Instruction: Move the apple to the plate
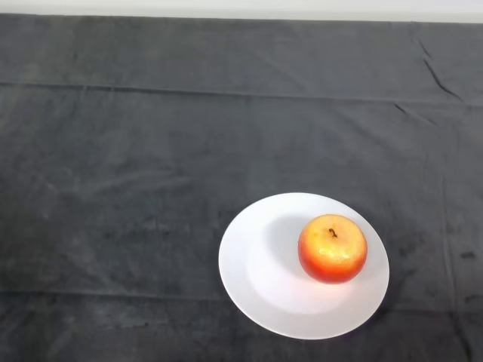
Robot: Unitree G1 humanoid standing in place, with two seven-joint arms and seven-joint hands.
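A red and yellow apple (pixel 332 248) stands upright on a white round plate (pixel 256 264), stem up, a little right of the plate's middle. The plate lies on the dark cloth at the lower right of the head view.
The dark cloth (pixel 151 151) covers the whole table, with a few creases. A pale wall strip (pixel 241 7) runs along the table's far edge.
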